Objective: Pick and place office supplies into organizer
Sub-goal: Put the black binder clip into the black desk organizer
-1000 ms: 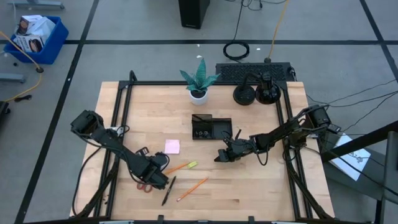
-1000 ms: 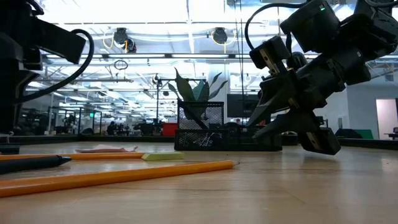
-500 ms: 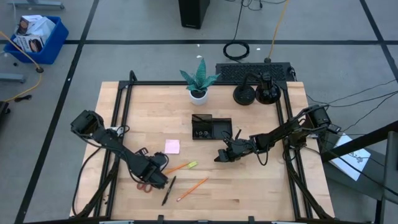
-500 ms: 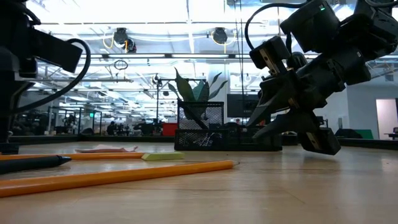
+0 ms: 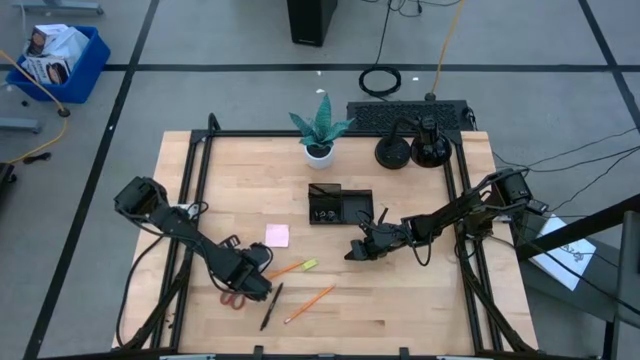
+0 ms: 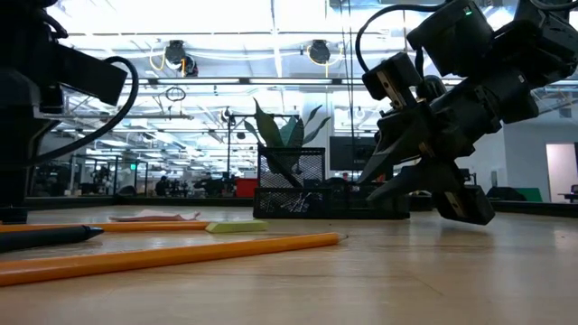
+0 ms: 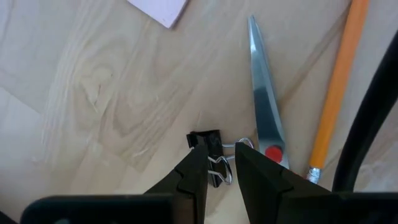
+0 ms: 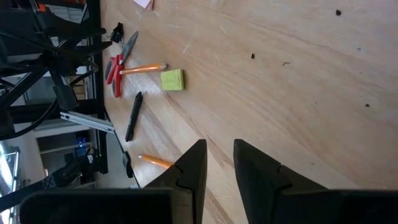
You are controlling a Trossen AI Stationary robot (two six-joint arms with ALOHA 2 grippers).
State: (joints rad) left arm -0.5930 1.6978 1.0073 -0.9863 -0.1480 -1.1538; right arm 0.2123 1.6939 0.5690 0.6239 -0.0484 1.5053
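A small black binder clip [image 7: 206,140] lies on the wood beside the red-handled scissors [image 7: 263,118], whose handles [image 5: 232,299] show past my left arm. My left gripper [image 7: 221,151] is down at the clip, part open over it [image 5: 254,263]. A pink sticky pad [image 5: 277,235], two orange pencils [image 5: 309,303], a black pen [image 5: 271,306] and a yellow-green eraser [image 5: 310,264] lie flat around it. The black organizer [image 5: 370,206] stands mid-table. My right gripper [image 5: 352,252] hovers low in front of it, narrowly open and empty [image 8: 219,149]. My left gripper has its two fingers apart over the binder clip's wire handles [image 7: 219,169], coming from above and pointing down. The clip's black body [image 7: 206,140] sticks out beyond the fingertips. It looks to rest on the table, next to the scissors' blade.
A potted green plant [image 5: 320,130], two round black bases [image 5: 412,152] and a keyboard [image 5: 405,115] stand along the far edge. Black frame rails [image 5: 190,200] run down both sides. Bare wood lies near the front right of the table [image 5: 410,300].
In the low view a part of my left arm has shifted slightly; its gripper stays at the clip. Nothing on the table has moved.
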